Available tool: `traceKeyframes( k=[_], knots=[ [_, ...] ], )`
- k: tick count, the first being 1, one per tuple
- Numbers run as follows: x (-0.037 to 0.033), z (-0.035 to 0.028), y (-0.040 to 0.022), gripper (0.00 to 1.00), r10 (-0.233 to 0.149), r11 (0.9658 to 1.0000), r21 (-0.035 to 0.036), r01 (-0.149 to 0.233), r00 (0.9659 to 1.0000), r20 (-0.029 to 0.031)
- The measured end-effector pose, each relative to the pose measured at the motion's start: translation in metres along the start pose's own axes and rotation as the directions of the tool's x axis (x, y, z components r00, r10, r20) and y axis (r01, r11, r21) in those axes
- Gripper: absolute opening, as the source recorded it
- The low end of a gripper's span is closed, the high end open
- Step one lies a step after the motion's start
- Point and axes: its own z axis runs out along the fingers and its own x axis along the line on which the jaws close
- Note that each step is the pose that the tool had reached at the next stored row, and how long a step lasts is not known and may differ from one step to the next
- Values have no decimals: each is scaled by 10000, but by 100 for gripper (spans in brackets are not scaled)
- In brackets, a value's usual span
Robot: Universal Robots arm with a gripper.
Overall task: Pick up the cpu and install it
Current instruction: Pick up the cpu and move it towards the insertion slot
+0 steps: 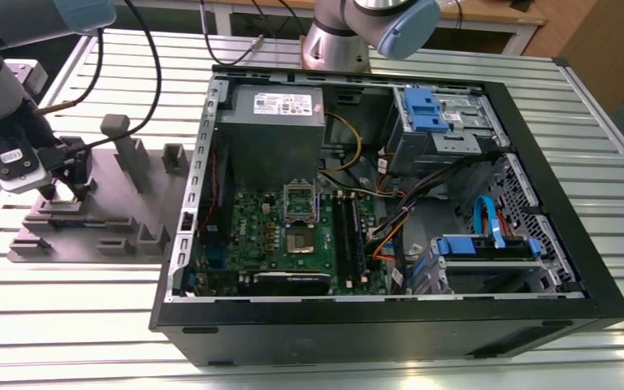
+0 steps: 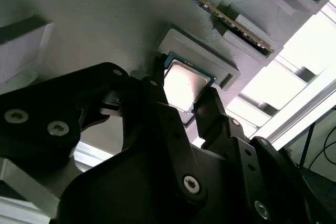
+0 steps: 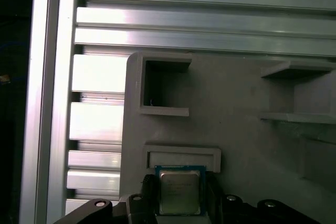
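Exterior view: my gripper (image 1: pixel 65 193) hangs over the grey fixture block (image 1: pixel 111 223), which lies on the slatted metal table (image 1: pixel 74 317) near its edge on the exterior view's left. Beside the block stands the open computer case (image 1: pixel 399 329). It holds a green motherboard (image 1: pixel 253 236) with a shiny socket frame (image 1: pixel 299 203), a grey power supply box (image 1: pixel 274 114) and blue drive brackets (image 1: pixel 426 110).

In both wrist views my fingers (image 2: pixel 157 85) (image 3: pixel 212 195) pinch two opposite edges of the cpu (image 2: pixel 184 81) (image 3: pixel 179 191), its silvery top showing, right at the block's shallow framed pocket (image 2: pixel 202 59) (image 3: pixel 181 157). Whether the chip rests on the block or is raised off it, I cannot tell. In the second wrist view a memory stick (image 2: pixel 220 11) stands in a neighbouring slot of the block.
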Motion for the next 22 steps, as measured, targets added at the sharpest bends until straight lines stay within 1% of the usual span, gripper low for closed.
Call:
traceKeyframes(
  k=[7, 9, 14, 18, 22],
  knots=[
    [-3, -6, 0, 47, -1, 10000, -3, 1, 10000, -1],
    [-3, -23, 0, 47, -1, 10000, -21, 1, 10000, -2],
    [-3, -58, 1, 47, 0, 10000, -25, 0, 10000, -9],
    [-4, -99, 3, 47, 1, 10000, -33, -1, 10000, -19],
    [-4, -142, 4, 47, 2, 10000, -46, -2, 10000, -45]
  ],
)
